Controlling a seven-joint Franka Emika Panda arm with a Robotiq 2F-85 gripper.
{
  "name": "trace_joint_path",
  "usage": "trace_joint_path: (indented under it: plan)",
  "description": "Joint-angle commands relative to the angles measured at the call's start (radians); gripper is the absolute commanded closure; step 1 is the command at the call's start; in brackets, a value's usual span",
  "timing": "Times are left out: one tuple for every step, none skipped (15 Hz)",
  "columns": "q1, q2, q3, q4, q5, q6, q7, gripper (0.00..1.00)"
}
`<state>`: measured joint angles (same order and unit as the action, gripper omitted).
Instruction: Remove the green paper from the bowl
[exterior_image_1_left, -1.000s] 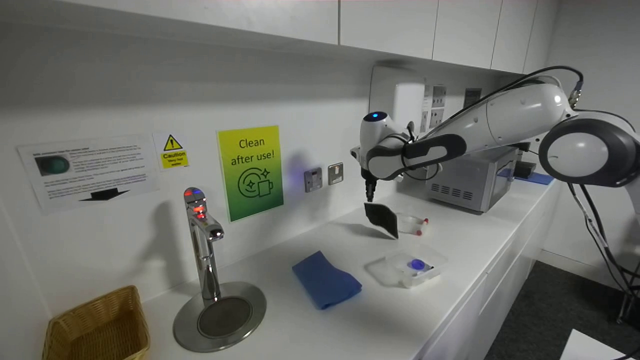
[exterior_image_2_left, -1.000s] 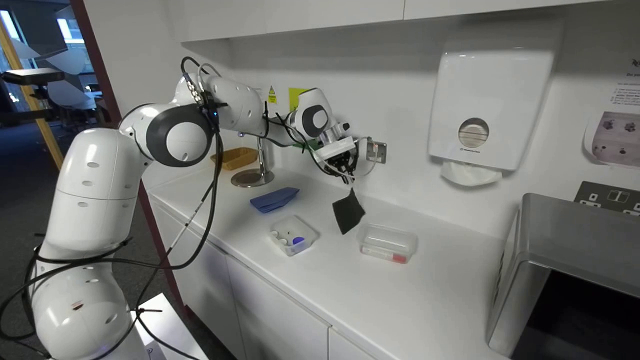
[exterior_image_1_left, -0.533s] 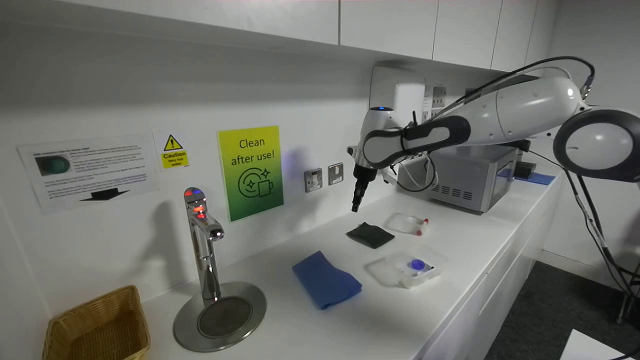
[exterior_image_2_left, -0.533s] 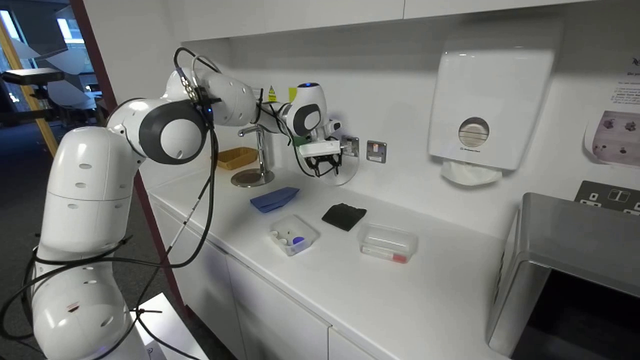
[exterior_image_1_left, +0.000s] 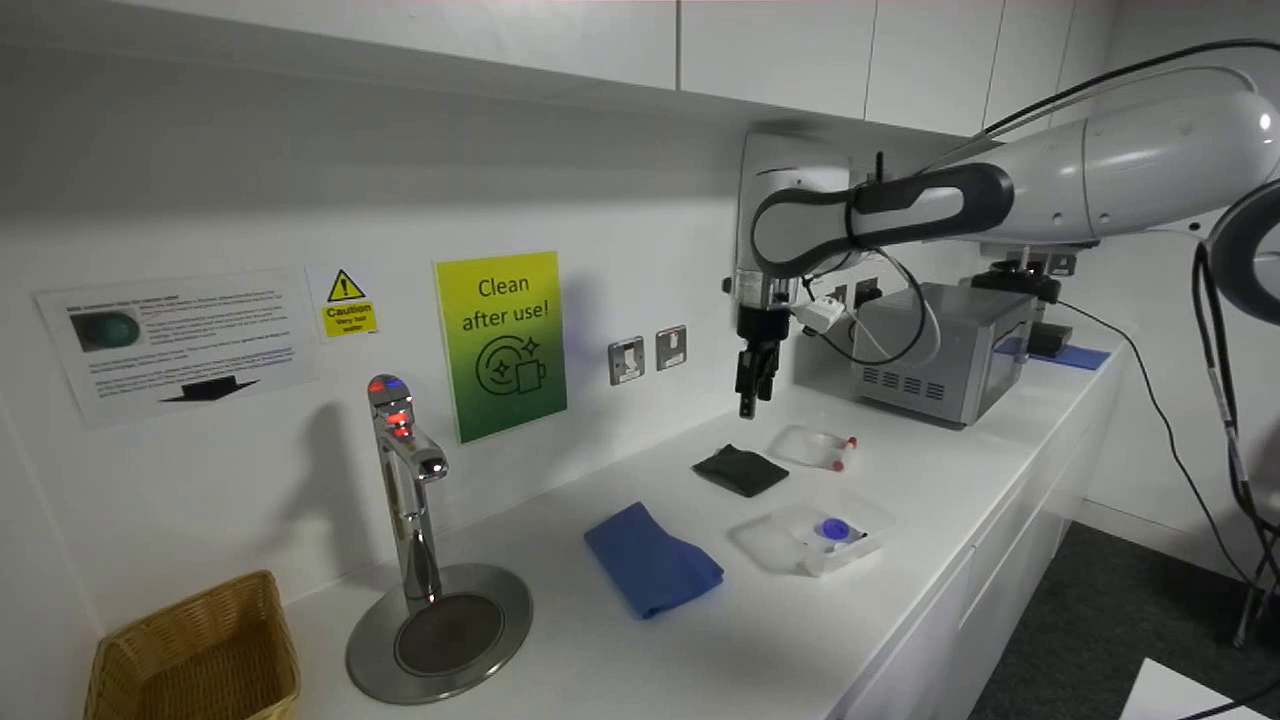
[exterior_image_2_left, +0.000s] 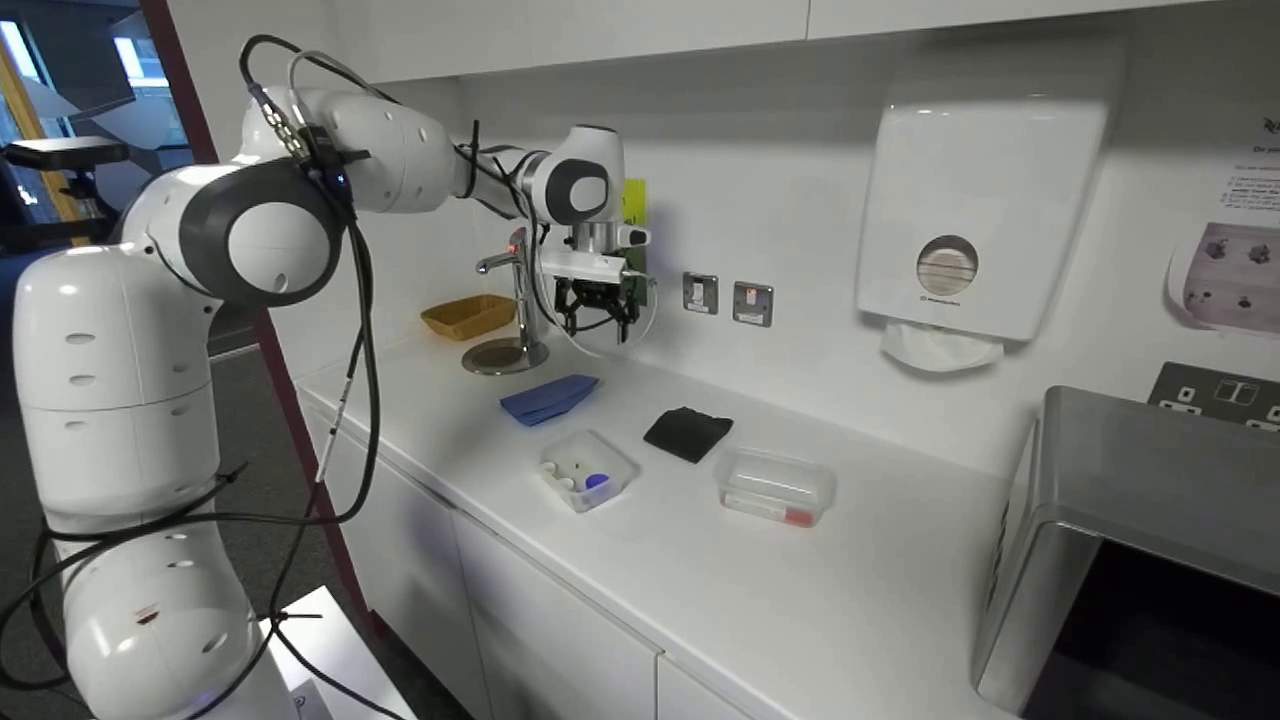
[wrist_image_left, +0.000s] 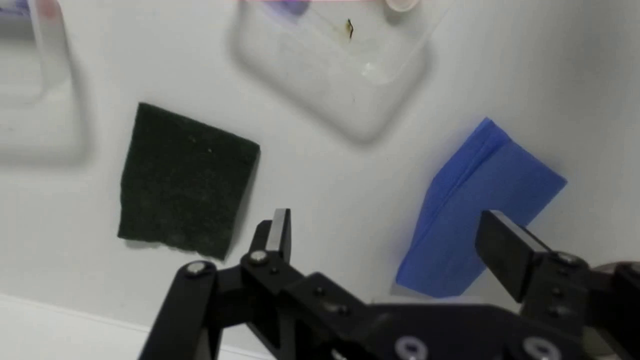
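Observation:
The green paper (exterior_image_1_left: 742, 470), almost black and square, lies flat on the white counter in both exterior views and left of the jaws in the wrist view (wrist_image_left: 187, 182). My gripper (wrist_image_left: 385, 215) is open, its fingers wide apart with nothing between them. It hangs well above the counter, off to the tap side of the paper in an exterior view (exterior_image_2_left: 596, 333). No round bowl shows. Two clear plastic tubs flank the paper, one with red-ended items (exterior_image_2_left: 775, 465) and one holding a blue cap (exterior_image_2_left: 612, 458); whether either is the bowl I cannot tell.
A folded blue cloth (exterior_image_1_left: 655, 560) lies below the gripper's fingers in the wrist view. Beyond it stand a metal tap (exterior_image_1_left: 408, 500) on its drip tray (exterior_image_1_left: 505, 610) and a wicker basket (exterior_image_1_left: 200, 665). At the opposite end is a grey microwave (exterior_image_2_left: 1150, 480). A wall runs behind.
One second ago the paper hung from my gripper; half a second ago it lay on the counter, where it stays. The gripper has opened and moved away from the paper, toward the tap side.

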<state>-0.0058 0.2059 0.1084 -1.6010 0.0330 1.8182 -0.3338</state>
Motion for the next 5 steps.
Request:
trace_joint_path:
  plan:
    - [0.017, -0.009, -0.015, -0.001, -0.001, -0.009, 0.006, 0.0]
    - [0.018, -0.009, -0.015, -0.001, 0.0, -0.009, 0.006, 0.0]
    - [0.019, -0.005, -0.015, -0.001, 0.0, -0.009, 0.006, 0.0]
    - [0.018, 0.0, -0.014, -0.001, 0.0, -0.008, 0.006, 0.0]
    - [0.018, 0.006, -0.014, -0.001, 0.0, -0.007, 0.006, 0.0]
